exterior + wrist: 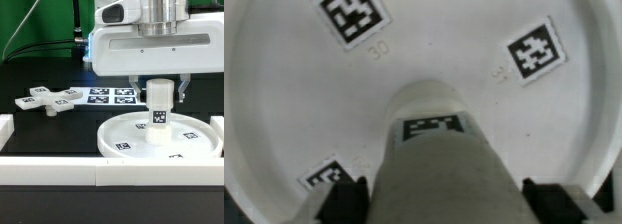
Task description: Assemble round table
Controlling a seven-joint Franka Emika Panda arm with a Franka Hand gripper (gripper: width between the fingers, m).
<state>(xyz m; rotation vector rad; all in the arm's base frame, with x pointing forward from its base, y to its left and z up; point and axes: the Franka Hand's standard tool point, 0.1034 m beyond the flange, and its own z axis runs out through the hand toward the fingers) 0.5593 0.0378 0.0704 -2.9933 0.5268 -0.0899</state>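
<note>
The gripper (161, 92) is hanging straight down over the bench's near edge, on the exterior view's right, and it is clamping the short thick leg (160, 108). In the wrist view both black fingers (342, 200) are pressing flush against the leg's sides, with no gap showing. The leg is standing upright on the round disc (120, 136), about at its middle, with its foot touching the disc floor and its tag facing the near edge. The disc is lying flat, rim up, just behind the white border bar (60, 170) that is running along the near edge. Several small tags are showing on the disc floor around the leg. Over toward the exterior view's left edge, the cross-shaped base (50, 99) is lying flat, well apart from the disc. The marker board (112, 96) is sitting between them, farther back on the dark bench top
</note>
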